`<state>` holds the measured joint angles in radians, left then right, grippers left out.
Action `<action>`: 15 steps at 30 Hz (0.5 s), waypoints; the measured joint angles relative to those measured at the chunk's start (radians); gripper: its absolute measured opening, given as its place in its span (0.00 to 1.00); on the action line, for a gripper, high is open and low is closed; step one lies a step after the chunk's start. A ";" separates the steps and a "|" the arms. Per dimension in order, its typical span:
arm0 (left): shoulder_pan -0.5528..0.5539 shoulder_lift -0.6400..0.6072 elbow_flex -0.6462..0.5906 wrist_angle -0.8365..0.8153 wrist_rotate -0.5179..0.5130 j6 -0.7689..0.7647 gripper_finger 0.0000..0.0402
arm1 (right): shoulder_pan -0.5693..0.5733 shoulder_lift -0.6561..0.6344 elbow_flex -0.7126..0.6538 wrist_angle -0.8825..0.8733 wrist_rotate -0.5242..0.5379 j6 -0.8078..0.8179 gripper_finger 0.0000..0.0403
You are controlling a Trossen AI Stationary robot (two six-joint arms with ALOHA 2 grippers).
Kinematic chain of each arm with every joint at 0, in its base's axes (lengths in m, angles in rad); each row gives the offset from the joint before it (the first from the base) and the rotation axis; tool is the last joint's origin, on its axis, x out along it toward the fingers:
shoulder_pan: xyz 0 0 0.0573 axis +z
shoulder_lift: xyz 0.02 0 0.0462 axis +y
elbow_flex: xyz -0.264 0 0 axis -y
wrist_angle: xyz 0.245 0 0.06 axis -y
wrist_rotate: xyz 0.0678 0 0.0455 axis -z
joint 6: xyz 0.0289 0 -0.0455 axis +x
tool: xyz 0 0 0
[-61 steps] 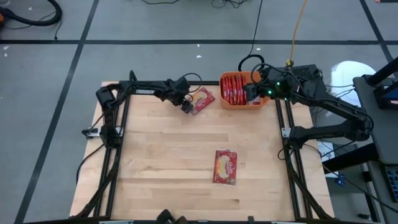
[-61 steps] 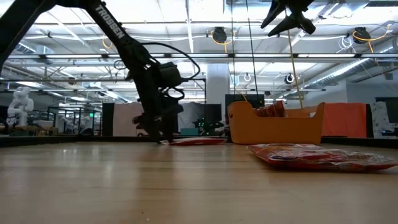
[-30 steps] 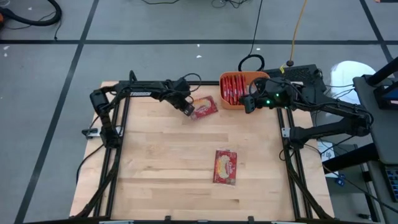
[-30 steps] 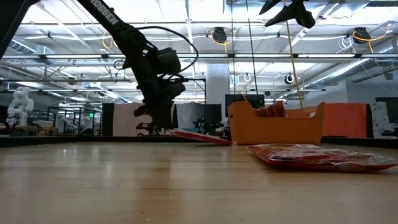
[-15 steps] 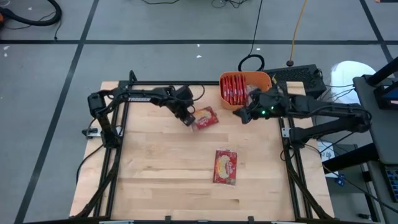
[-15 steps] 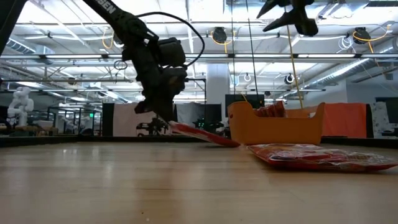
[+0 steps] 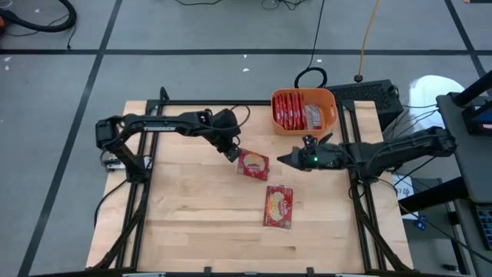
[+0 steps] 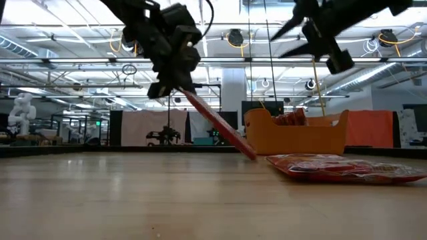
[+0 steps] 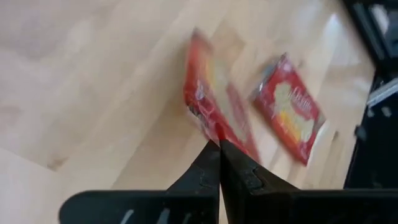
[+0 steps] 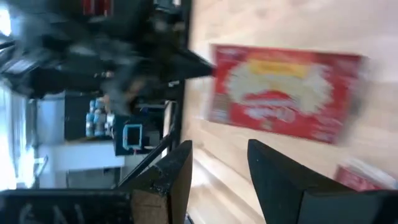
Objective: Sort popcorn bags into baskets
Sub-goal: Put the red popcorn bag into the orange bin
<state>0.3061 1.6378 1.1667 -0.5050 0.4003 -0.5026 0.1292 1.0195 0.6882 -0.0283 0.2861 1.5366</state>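
Clearly the left end effector [image 7: 231, 153], at frame centre, pinches only a corner of a hanging bag [image 7: 253, 165], which may slip before the tub [image 7: 305, 112] at upper right, while the right end effector [image 7: 286, 159] waits spread nearby.

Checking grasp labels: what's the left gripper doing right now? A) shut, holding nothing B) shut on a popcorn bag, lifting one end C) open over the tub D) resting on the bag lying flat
B: the left gripper is pinched on a bag that slants down to the table in the low view.
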 joint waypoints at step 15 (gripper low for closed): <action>-0.028 -0.025 0.001 0.097 -0.009 -0.069 0.00 | 0.040 0.093 -0.060 0.115 0.026 -0.115 0.37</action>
<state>0.2777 1.6127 1.1675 -0.4083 0.3913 -0.5713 0.1690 1.1130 0.6286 0.0868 0.3119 1.4214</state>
